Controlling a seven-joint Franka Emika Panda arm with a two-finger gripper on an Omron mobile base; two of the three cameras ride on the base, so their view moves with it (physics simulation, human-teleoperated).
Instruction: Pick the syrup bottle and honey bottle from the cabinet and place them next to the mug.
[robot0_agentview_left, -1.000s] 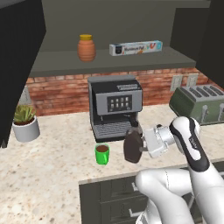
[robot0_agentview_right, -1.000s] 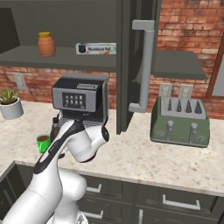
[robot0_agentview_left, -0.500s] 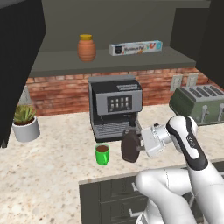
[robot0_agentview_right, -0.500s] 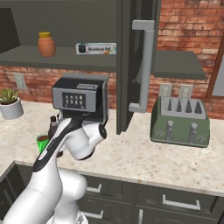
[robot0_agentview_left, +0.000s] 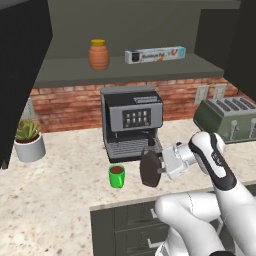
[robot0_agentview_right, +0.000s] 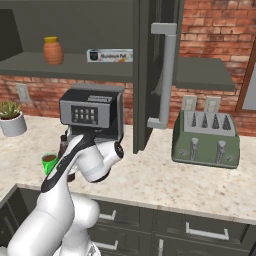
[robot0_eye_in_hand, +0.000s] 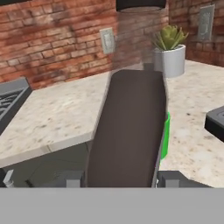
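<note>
Pinching the syrup bottle, the gripper; label perhaps unreadable.

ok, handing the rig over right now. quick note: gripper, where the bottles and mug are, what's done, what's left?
Gripper: shut on the syrup bottle, held upright low over the counter; contact with the counter can't be told.
Mug: on the counter in front of the coffee machine, just beside the syrup bottle.
Honey bottle: on the cabinet shelf, not yet touched.
Done: syrup bottle out of the cabinet and brought to the mug.
Left: set it down and release, then fetch the honey bottle and place it by the mug.
</note>
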